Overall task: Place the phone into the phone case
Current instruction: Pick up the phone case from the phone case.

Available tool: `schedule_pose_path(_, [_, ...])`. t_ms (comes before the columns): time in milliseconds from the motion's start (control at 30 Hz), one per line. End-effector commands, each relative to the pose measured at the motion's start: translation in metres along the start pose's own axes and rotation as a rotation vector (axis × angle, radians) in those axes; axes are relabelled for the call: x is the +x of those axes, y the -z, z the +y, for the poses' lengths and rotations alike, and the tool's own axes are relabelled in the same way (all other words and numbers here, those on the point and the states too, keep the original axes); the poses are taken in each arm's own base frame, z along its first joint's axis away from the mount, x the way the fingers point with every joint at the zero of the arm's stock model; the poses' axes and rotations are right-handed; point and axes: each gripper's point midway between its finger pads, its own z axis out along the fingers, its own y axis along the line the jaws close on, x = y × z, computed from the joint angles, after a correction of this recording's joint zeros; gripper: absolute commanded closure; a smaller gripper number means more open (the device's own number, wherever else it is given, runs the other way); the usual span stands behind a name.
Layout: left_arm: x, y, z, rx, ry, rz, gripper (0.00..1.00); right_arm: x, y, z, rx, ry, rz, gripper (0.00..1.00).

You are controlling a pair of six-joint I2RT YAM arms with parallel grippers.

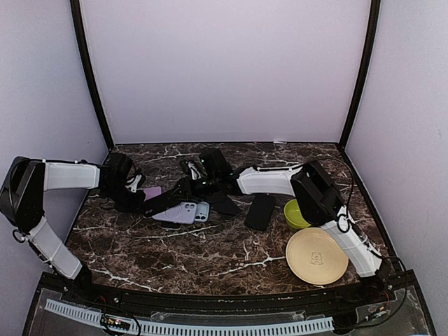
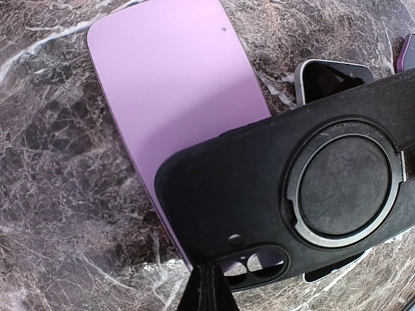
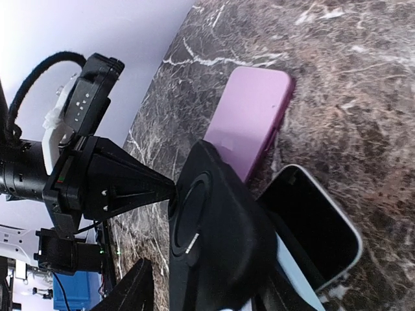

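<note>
left arm (image 1: 66, 176) reaches in from the left edge, forearm level over the marble table (image 1: 210, 255), wrist pointing toward the middle. the left gripper (image 2: 207, 289) is clenched, fingertips pinched together on the rim of the black phone case (image 2: 305, 194), right by the camera cutout. right arm (image 1: 269, 180) bends at the elbow above the green bowl (image 1: 297, 214) and stretches its white forearm leftward to meet it. the right gripper (image 3: 201, 299) comes at the case from the opposite end, jaws spread. one finger (image 3: 133, 291) stands clear of the case's side with a gap, and the other is at the case's other side, so it's released, not gripping. the case sits tilted between the two grippers, its ringed back turned toward the left one. purple phone (image 2: 168, 97) lies flat on the table just beneath, one end covered by the case, just ahead of the left fingertips. a dark-screened phone (image 3: 314, 223) rests beside the purple one, its end hidden behind the case. off to the right, a black slab (image 1: 260, 211) beside the bowl, and a yellow plate (image 1: 316, 256) nearer the arm bases.
</note>
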Motion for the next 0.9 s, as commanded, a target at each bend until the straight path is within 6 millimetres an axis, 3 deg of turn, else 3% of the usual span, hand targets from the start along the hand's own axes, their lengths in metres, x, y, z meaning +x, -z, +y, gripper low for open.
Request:
schedule_pose_path(0, [0.004,0.007,-0.003,-0.003,-0.015,0.011,1.00,-0.008,-0.007,0.027,-0.074,-0.010,-0.013,0.59])
schedule_pose_path(167, [0.004,0.008,-0.003,-0.003,-0.015,0.009,1.00,-0.010,-0.004,0.030,-0.053,0.026,-0.029,0.86])
schedule_pose_path(300, [0.000,0.011,-0.003,-0.012,-0.014,-0.009,1.00,-0.016,0.005,0.039,-0.030,0.087,-0.041,0.97])
schedule_pose_path(367, [-0.006,0.016,0.000,-0.031,-0.011,-0.039,0.98,-0.022,0.014,0.055,-0.049,0.134,-0.051,1.00])
schedule_pose_path(400, [-0.008,0.019,0.001,-0.038,-0.012,-0.053,0.95,-0.026,0.020,0.065,-0.064,0.149,-0.056,1.00])
schedule_pose_path(500, [-0.020,0.033,0.004,-0.071,-0.016,-0.133,0.73,-0.037,0.044,0.110,-0.130,0.243,-0.051,1.00])
schedule_pose_path(600, [-0.024,0.043,0.006,-0.089,-0.016,-0.178,0.52,-0.049,0.079,0.137,-0.045,0.370,-0.075,1.00])
schedule_pose_path(767, [-0.028,0.051,0.004,-0.082,-0.018,-0.219,0.36,-0.023,0.145,0.119,0.365,0.580,-0.061,1.00])
schedule_pose_path(867, [-0.029,0.052,0.001,-0.069,-0.020,-0.219,0.32,0.014,0.181,0.099,0.659,0.732,-0.024,1.00])
